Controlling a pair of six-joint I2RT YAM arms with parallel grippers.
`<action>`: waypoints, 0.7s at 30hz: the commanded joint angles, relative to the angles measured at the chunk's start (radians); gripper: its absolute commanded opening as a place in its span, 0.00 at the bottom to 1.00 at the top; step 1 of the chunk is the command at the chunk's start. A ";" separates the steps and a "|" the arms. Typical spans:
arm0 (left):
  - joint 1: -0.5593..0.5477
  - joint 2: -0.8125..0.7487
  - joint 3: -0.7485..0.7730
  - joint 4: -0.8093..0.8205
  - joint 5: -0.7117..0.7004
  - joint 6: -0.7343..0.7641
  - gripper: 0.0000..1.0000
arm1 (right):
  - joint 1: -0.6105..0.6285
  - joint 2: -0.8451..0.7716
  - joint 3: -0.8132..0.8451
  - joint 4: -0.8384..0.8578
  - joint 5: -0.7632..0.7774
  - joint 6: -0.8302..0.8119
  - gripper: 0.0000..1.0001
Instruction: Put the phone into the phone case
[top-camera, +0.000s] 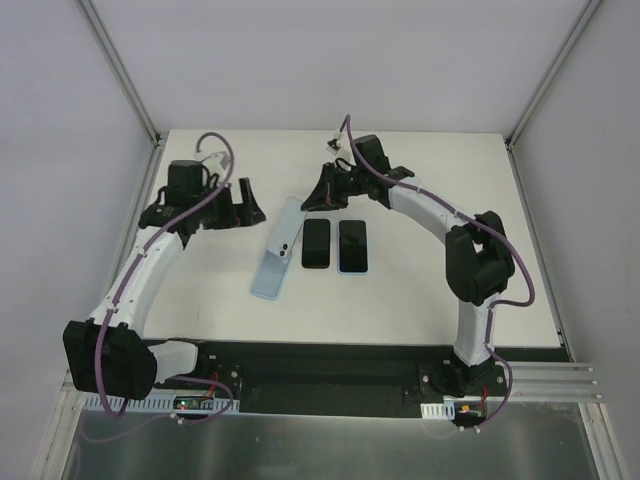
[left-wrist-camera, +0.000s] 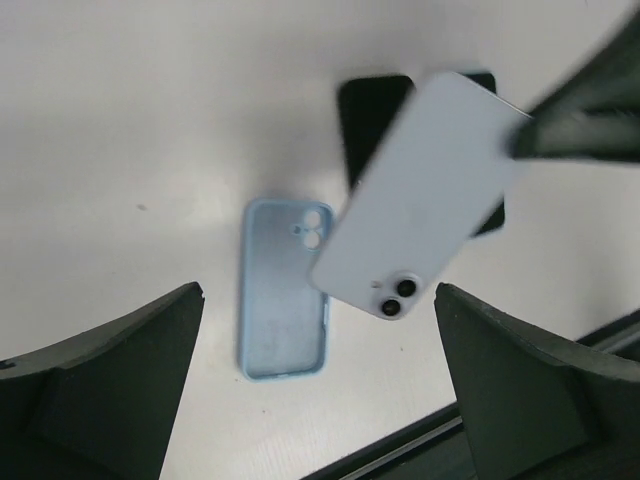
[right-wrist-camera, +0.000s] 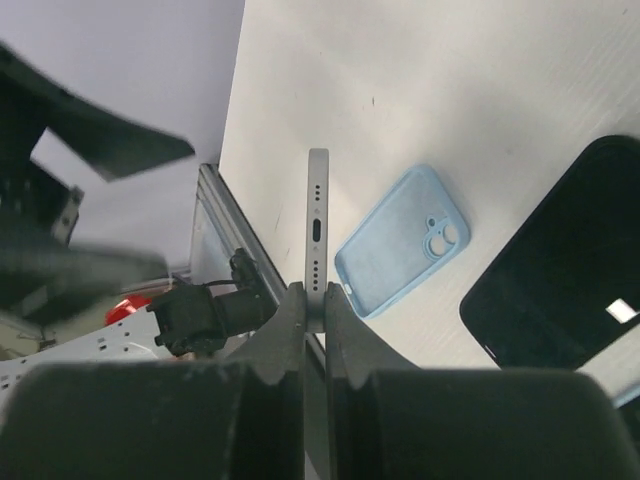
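Observation:
My right gripper (top-camera: 318, 195) is shut on one end of the light blue phone (top-camera: 288, 226) and holds it tilted above the table. In the right wrist view the phone (right-wrist-camera: 318, 225) shows edge-on between the closed fingers (right-wrist-camera: 290, 320). The empty light blue phone case (top-camera: 266, 283) lies open side up just below the phone, also visible in the left wrist view (left-wrist-camera: 285, 300) and the right wrist view (right-wrist-camera: 395, 245). There the phone (left-wrist-camera: 425, 205) hangs back-up, camera end near the case. My left gripper (top-camera: 243, 205) is open and empty, left of the phone.
A black phone (top-camera: 316, 243) lies face up right of the case, beside the lifted phone (left-wrist-camera: 370, 110). A second dark phone with a blue edge (top-camera: 352, 246) lies beside it. The table's black front rail (top-camera: 330, 360) runs along the near edge.

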 joint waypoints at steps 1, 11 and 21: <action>0.238 0.021 0.032 -0.055 0.130 -0.192 0.98 | 0.016 -0.159 0.053 -0.070 0.114 -0.213 0.01; 0.473 0.153 -0.017 -0.080 0.227 -0.305 0.99 | 0.265 -0.412 -0.126 -0.044 0.506 -0.897 0.01; 0.429 0.219 -0.095 -0.049 0.301 -0.247 0.83 | 0.600 -0.541 -0.422 0.224 0.836 -1.453 0.01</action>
